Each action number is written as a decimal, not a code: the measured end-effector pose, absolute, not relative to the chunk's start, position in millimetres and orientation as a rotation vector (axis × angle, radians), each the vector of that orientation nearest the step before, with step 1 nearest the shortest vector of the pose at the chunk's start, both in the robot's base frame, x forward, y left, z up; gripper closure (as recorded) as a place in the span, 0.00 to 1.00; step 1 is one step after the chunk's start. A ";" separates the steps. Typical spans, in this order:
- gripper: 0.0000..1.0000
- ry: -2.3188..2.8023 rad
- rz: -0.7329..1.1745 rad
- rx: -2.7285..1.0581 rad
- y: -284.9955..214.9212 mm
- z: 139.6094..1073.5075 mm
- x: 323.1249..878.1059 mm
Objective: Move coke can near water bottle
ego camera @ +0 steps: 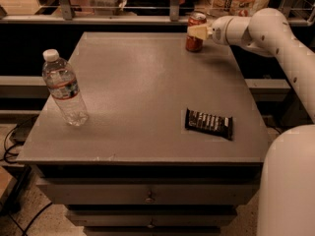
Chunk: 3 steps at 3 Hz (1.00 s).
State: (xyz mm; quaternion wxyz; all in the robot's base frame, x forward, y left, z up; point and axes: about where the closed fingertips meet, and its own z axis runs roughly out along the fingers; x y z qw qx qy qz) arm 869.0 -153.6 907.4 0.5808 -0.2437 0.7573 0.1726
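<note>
At the table's (147, 82) far right corner, your gripper (198, 32) meets the upright coke can (193, 44), long axis vertical; you cannot tell whether it pinches. The capped water bottle (64, 88) stands well apart, front left.

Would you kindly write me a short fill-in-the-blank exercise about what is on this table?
The gripper is at the red ___, at the far right corner of the table.
The bottle has a ___ cap.
The candy bar lies ___, not upright.
Missing words: can; white; flat.
</note>
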 end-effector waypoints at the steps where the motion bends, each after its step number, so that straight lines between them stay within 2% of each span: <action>1: 0.81 1.760 0.399 -0.609 -148.9 916.9 861.5; 2: 1.00 1.745 0.388 -0.687 -139.7 933.8 845.2; 3: 1.00 1.695 0.383 -0.796 -124.7 969.9 799.8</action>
